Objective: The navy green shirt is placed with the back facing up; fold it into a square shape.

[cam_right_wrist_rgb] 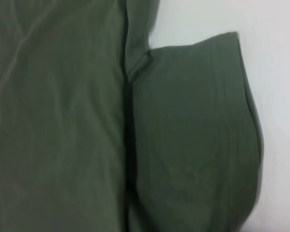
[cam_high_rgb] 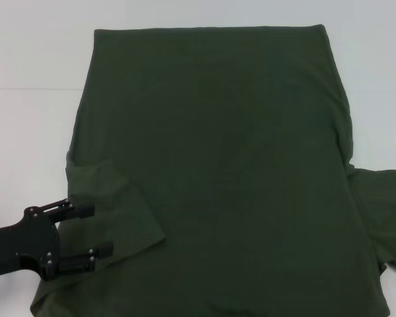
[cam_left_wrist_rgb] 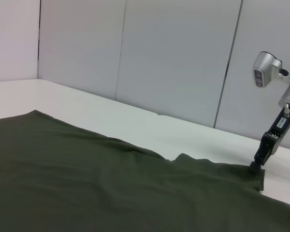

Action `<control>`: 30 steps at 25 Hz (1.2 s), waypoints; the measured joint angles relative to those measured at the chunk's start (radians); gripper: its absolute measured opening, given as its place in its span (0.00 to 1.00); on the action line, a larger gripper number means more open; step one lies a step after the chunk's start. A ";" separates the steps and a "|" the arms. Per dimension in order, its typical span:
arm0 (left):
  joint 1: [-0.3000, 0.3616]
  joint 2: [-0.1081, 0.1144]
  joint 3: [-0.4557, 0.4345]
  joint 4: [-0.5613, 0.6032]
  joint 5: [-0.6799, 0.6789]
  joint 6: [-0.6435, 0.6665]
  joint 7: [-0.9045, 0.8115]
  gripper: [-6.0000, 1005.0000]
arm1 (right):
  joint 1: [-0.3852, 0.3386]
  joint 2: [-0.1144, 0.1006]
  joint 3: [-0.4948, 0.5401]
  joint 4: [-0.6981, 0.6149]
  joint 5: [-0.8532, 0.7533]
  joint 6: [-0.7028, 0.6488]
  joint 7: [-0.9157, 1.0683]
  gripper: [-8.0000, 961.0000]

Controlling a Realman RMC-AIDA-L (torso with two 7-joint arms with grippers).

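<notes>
A: Nearest the head camera is the left claw [cam_high_rgb: 86,238], low at about 8 o'clock, with the shirt [cam_high_rgb: 218,165] spread over most of the white worktop [cam_high_rgb: 33,46] beyond it.

B: What is that claw doing?

A: Its two black fingers [cam_high_rgb: 76,210] are spread, both over the left sleeve [cam_high_rgb: 119,211], so it looks released, hovering above the sleeve, clear of it. That sleeve is already lying inward over the body of the shirt.

B: And the other side?

A: The right sleeve [cam_high_rgb: 383,211] sticks out flat at 4 o'clock, unfolded. In the left wrist view the right claw [cam_left_wrist_rgb: 257,165] stands with its tip down at the far edge of the cloth; I cannot tell whether it grips anything.

B: So which step is this?

A: I judge it the first one, tucking the sleeves in. Next the right sleeve must be brought inward to match
</notes>
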 joint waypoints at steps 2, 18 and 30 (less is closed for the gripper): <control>0.001 0.000 0.000 0.000 0.000 -0.002 0.000 0.83 | 0.000 0.000 -0.001 0.001 -0.006 -0.001 0.000 0.35; 0.001 0.000 0.000 0.000 -0.008 -0.004 0.000 0.84 | -0.001 -0.009 0.014 -0.014 -0.002 -0.001 -0.007 0.07; 0.001 0.002 0.000 0.000 -0.013 0.003 -0.001 0.84 | -0.016 -0.029 0.124 -0.120 0.034 -0.028 -0.024 0.06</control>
